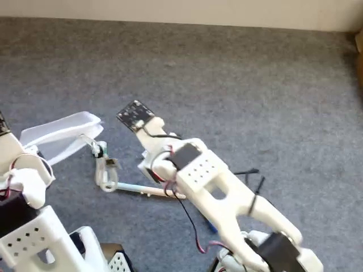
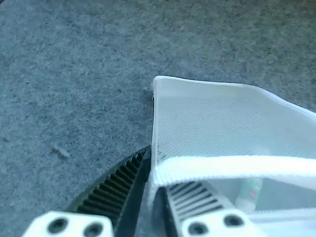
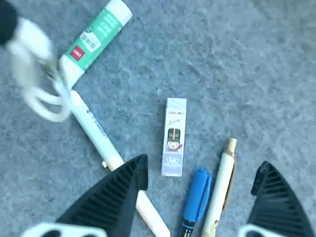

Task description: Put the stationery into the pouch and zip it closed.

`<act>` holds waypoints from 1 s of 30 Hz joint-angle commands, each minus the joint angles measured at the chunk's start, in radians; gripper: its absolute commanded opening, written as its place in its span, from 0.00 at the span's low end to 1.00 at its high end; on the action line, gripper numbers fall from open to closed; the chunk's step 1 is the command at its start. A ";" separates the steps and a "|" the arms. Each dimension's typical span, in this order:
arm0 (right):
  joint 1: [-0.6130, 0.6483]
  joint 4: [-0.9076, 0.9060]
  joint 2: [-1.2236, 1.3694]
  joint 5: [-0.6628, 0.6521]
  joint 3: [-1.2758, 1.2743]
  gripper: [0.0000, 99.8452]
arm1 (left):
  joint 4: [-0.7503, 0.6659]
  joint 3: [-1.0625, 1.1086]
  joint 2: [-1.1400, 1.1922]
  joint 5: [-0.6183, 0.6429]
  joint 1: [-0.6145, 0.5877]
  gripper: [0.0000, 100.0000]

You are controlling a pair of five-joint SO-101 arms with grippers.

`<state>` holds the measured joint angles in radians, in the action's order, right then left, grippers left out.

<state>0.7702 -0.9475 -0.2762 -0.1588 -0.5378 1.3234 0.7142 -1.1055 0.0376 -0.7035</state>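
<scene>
1. While the left gripper [image 2: 154,180] was clamped tight on one corner of the pouch [image 2: 222,118] rim, the mouth hung raised off the carpet [image 1: 227,68]. Risk: the pinch was thin, so an item pushed in hard could pull the rim free or fold the mouth shut.
2. Right gripper [image 3: 202,164] hovered over the stationery, jaws spread wide, holding nothing.
3. Box [image 3: 174,137], blue pen [image 3: 196,195] and cream pen [image 3: 220,182] lay close together between those jaws. Risk: closing there could catch two at once, or send a pen rolling.
4. White pen [image 3: 91,126] ran under one jaw tip. Risk: a straight descent could pin or flick it.
5. Glue stick [image 3: 96,37] lay farther out, beside a blurred white loop [image 3: 37,94] at the white pen's far end.
6. Pouch look: translucent white mesh, limp, with a thick woven band along the opening. It would likely sag without support.
7. Pouch place: in the high view it sat near the stationery, on the left arm's side, apart from the pens.
8. A pale tube showed through the mesh; could not tell whether it was inside or beneath.
</scene>
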 commanded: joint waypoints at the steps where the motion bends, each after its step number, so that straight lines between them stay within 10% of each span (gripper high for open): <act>1: 0.012 0.022 0.081 -0.005 0.125 0.32 | 0.003 -0.065 0.008 -0.008 -0.039 0.01; 30: 0.035 0.016 0.591 -0.011 0.418 0.20 | 0.026 -0.036 0.008 -0.002 -0.065 0.01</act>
<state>0.7733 -0.9413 0.3253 -0.1588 -0.1803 1.3449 0.7050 -1.1024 0.0376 -0.7633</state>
